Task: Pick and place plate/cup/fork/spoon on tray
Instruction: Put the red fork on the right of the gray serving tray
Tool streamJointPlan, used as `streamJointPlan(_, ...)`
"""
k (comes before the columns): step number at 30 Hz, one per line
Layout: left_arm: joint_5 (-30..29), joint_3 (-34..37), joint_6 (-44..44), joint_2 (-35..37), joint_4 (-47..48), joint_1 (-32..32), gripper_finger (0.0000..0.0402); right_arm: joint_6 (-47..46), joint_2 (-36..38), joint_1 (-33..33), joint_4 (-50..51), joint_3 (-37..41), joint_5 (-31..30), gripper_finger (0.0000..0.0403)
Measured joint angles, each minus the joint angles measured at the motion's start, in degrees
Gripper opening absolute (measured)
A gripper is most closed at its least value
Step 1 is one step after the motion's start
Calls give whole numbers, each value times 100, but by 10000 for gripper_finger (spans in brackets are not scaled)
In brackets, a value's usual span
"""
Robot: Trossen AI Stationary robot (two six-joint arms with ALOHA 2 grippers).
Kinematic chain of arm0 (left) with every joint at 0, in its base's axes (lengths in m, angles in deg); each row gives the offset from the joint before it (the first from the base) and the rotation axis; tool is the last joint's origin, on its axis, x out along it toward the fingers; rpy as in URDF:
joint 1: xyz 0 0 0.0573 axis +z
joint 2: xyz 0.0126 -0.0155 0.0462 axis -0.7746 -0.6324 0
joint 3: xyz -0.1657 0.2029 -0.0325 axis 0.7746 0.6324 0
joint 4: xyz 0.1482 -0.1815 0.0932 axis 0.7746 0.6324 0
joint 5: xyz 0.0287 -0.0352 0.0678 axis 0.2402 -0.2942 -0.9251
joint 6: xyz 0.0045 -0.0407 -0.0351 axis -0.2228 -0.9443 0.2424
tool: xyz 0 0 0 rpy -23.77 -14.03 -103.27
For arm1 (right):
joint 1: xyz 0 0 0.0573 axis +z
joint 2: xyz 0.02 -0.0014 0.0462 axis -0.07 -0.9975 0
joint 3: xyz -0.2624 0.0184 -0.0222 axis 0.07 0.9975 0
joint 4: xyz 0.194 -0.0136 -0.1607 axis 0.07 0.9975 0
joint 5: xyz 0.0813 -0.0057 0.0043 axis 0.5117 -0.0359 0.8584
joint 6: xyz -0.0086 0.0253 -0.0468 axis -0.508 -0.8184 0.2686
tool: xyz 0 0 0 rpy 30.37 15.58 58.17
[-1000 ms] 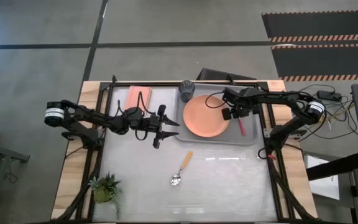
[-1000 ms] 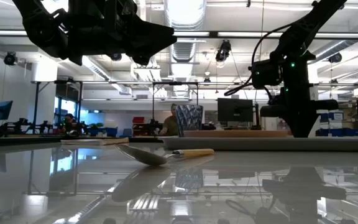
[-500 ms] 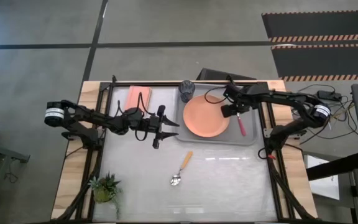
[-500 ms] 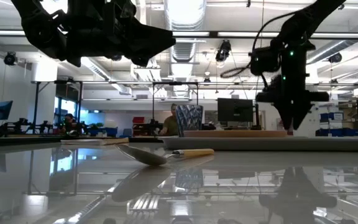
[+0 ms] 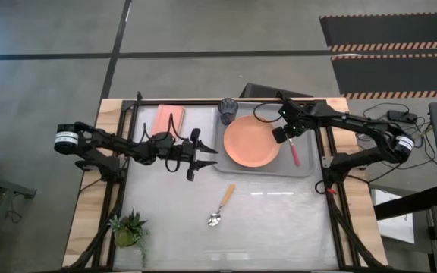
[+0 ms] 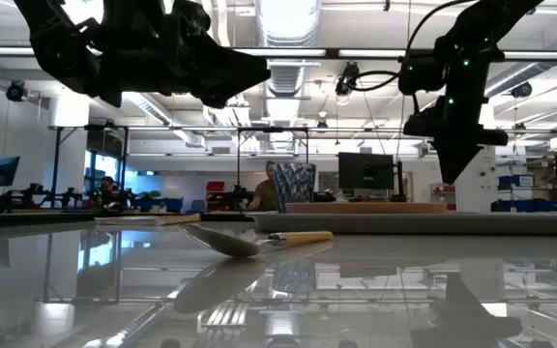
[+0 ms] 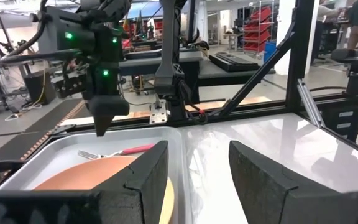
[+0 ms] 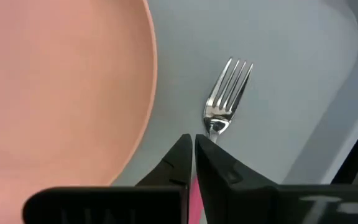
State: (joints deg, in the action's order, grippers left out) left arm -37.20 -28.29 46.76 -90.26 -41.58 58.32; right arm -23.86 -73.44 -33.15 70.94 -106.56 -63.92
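salmon-orange plate point(image 5: 251, 142); light-grey tray point(image 5: 264, 168); red-pink fork point(image 5: 294, 154) handle, silver tines; orange-tan spoon point(image 5: 221, 205) handle; dark blue-grey cup point(image 5: 227, 111).

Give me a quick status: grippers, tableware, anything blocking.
Right gripper shut, empty, above fork lying on tray beside plate. Left gripper open, waiting left of tray. Spoon on table, unobstructed.

Right hand point(image 5: 282, 136) closed and raised, left hand point(image 5: 201, 158) parted
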Motion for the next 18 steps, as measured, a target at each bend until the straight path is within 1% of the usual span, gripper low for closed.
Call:
streamJointPlan(3,-2,23,0,0,-4,0,153,80,0,0,-25,84,21,9)
streamJointPlan(10,0,54,109,0,0,0,153,134,48,0,-606,516,528,8)
streamJointPlan(18,0,54,105,0,-2,0,153,101,103,0,-903,1034,573,8)
